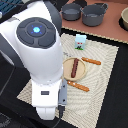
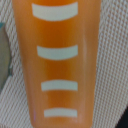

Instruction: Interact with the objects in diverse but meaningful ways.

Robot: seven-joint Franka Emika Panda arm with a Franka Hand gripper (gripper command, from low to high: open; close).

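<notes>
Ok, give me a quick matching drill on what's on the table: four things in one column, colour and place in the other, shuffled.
Things:
1. sausage
2. carton
3. pots
4. plate

Colour and place:
A. grey, off the mat
B. white and blue, standing on the mat
C. dark brown, lying on the plate
D. tan and round, flat on the mat

Pairs: 1-C, 2-B, 3-A, 4-D
</notes>
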